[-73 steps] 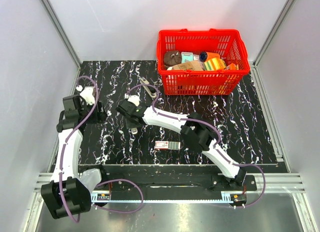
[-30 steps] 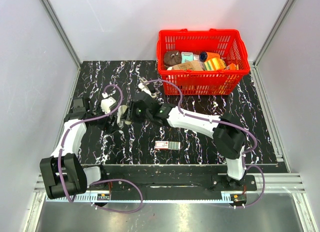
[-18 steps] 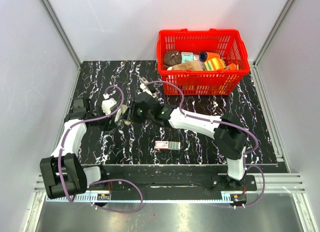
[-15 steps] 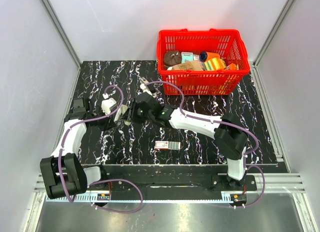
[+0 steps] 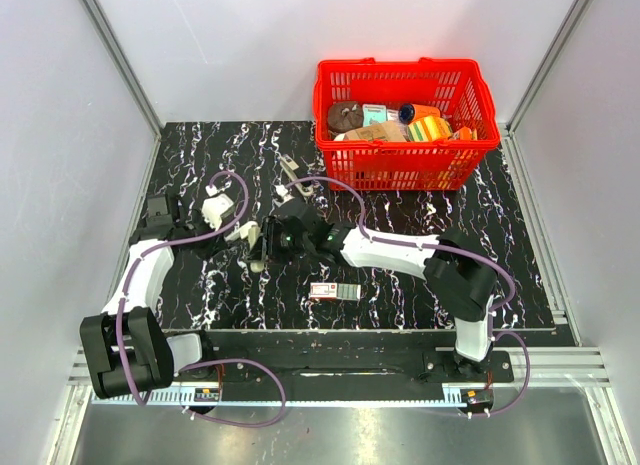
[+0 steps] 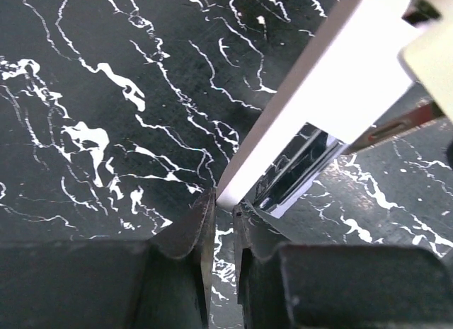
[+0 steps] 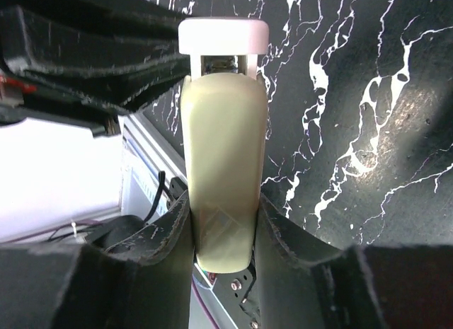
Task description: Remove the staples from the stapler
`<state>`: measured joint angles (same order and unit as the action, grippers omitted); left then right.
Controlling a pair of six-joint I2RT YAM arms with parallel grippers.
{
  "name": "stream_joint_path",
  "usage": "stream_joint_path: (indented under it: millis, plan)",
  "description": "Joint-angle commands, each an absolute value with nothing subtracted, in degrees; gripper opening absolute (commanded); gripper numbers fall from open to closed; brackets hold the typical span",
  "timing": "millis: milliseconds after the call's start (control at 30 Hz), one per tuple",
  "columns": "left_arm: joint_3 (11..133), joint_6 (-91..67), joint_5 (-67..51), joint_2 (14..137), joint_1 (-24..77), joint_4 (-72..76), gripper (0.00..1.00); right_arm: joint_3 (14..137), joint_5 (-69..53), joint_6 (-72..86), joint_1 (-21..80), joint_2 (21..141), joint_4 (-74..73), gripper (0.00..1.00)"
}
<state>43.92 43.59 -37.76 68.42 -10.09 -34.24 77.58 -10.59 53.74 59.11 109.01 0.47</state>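
Note:
The stapler (image 7: 224, 166), cream on top with a white end cap, is clamped between the fingers of my right gripper (image 7: 222, 223), well clear of the black marble table. From above it shows as a pale sliver (image 5: 257, 263) between the two grippers, left of the table's middle. My left gripper (image 6: 224, 201) meets it from the left. Its jaws are nearly together and pinch the stapler's white end (image 6: 283, 124), with the shiny metal magazine (image 6: 297, 177) showing beneath. In the top view the left gripper (image 5: 246, 235) and right gripper (image 5: 266, 241) almost touch.
A small flat red-and-white box (image 5: 333, 291) lies on the table near the front. A red basket (image 5: 405, 167) full of items stands at the back right. A small metal piece (image 5: 291, 168) lies just left of the basket. White walls close in both sides.
My left arm came in from the far left, and its jaws closed from wide open onto the stapler's end. The right gripper, holding the stapler, rose and moved sideways.

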Motion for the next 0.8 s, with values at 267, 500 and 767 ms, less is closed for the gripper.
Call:
stream_joint_path:
  millis: [267, 500, 767]
  plan:
    - [39.2, 46.6, -28.3, 67.8, -8.2, -14.8, 0.00, 77.0, -14.2, 41.8, 62.8, 107.2, -5.3, 0.00]
    - [36.4, 45.9, -26.5, 67.1, -7.0, -9.8, 0.00, 77.1, -12.1, 39.8, 63.1, 107.8, -6.5, 0.00]
    - [42.0, 40.3, -33.0, 66.9, -6.3, -22.0, 0.02, 81.6, -5.1, 39.3, 63.1, 108.7, -8.0, 0.00]
